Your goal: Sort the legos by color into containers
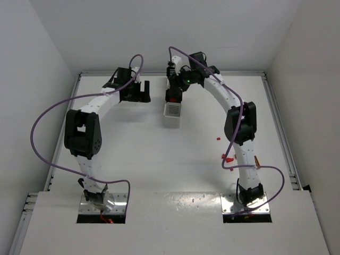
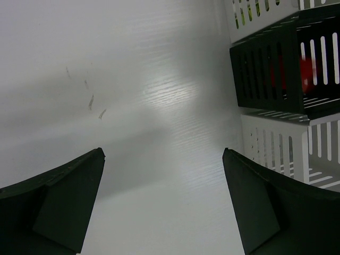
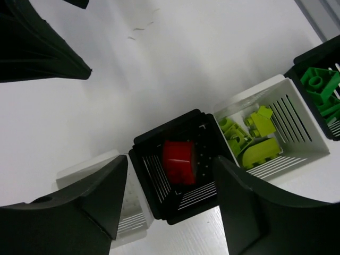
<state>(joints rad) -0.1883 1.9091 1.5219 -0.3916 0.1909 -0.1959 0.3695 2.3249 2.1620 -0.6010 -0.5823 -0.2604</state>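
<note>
Your right gripper [image 3: 170, 158] hangs directly over the row of containers, and its wrist camera looks into them at a slant. Its jaws stand apart with nothing between them. Below the gap, a red brick [image 3: 179, 162] lies inside a black bin [image 3: 159, 133]. That suggests a drop pose over the bin for red: high enough to clear the rim, and centred so a piece lands inside.

On one side of that bin is a white bin [image 3: 289, 119] holding yellow-green bricks [image 3: 249, 139]. Beyond it is a second black bin [image 3: 313, 56] with green bricks [image 3: 319, 84]. On the other side, a second white bin [image 3: 87, 169] is mostly hidden behind a finger, so you cannot tell its contents.

Your left gripper [image 2: 163, 151] sits near the row, over bare table [image 2: 133, 79]. Its jaws are spread wide and empty, probably to stay clear of the right arm's work.

From above, a few loose red legos [image 1: 227, 158] lie on the table beside the right arm's lower links, well apart from both grippers. They are not yet sorted.
</note>
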